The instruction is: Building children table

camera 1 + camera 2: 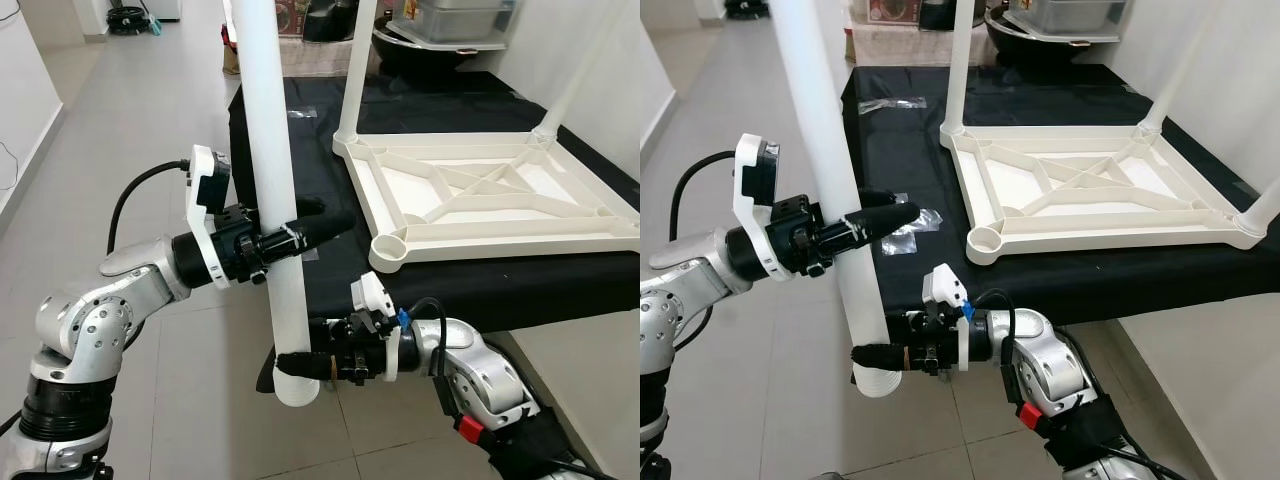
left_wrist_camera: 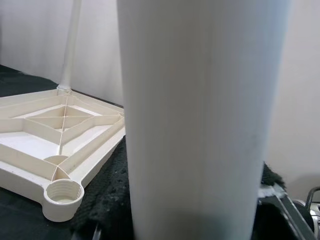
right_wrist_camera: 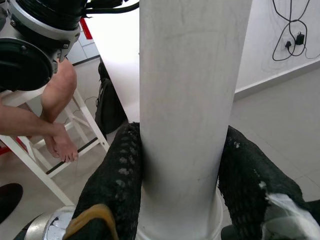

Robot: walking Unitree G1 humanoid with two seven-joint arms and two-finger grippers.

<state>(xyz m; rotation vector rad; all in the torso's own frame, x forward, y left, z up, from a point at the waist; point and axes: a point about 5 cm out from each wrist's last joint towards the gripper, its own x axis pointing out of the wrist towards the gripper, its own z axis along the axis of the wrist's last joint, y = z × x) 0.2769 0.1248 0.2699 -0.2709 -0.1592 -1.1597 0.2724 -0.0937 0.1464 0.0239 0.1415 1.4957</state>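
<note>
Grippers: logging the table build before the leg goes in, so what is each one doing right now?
Left gripper: shut on the white table leg, mid-length.
Right gripper: shut on the same leg, near its lower end.

Two black textured fingers [image 3: 117, 180] of the right gripper [image 3: 185, 185] are clamping a white cylindrical plastic table leg [image 3: 190, 100]; beside the leg, a person's bare foot [image 3: 62, 145] is resting on a white stool [image 3: 75, 135].
</note>
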